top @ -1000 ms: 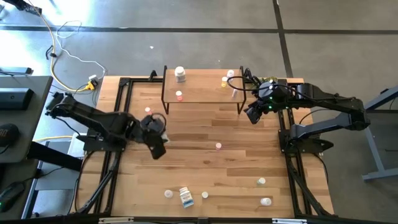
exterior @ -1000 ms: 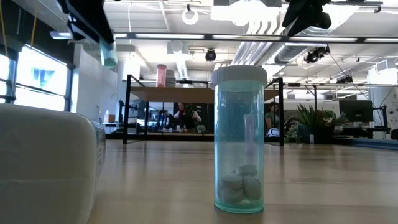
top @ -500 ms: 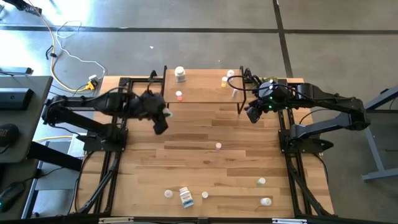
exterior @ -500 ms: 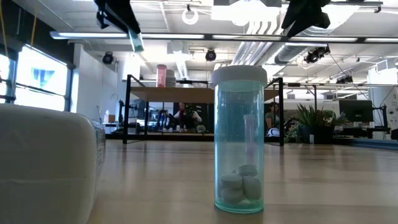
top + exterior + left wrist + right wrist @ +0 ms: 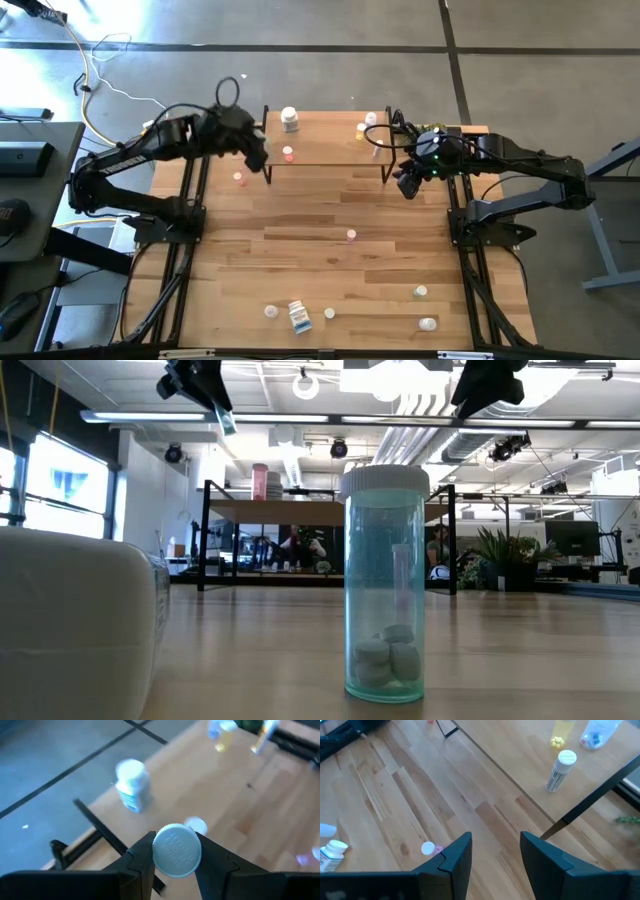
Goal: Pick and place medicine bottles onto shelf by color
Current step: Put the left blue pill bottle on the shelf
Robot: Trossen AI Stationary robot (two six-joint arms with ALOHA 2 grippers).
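Starting on our left, the left pincer (image 5: 257, 155) is clamped on a small white-capped bottle (image 5: 176, 851), its cap facing the wrist camera, so the bottle's long axis runs along the fingers rather than across them. In the high view this pincer hangs at the left front corner of the shelf (image 5: 330, 145), just beside the black leg there. The shelf board lies to the right of it and a little farther back, which is the direction we judge the placing move must take.

Already on the shelf's left part stand a larger white bottle (image 5: 290, 119) near the back edge and a small white-capped pink bottle (image 5: 288, 154) near the front edge, close to the pincer. The carried bottle would need a spot clear of both.

Farther right, three more bottles cluster at the shelf's right end (image 5: 370, 128). The right pincer (image 5: 405, 186) hangs just off the shelf's right front corner, fingers apart and holding nothing.

The left arm is plainly the nearer one for the shelf's left side. Loose bottles remain on the worktop (image 5: 340, 280), well apart from both pincers.
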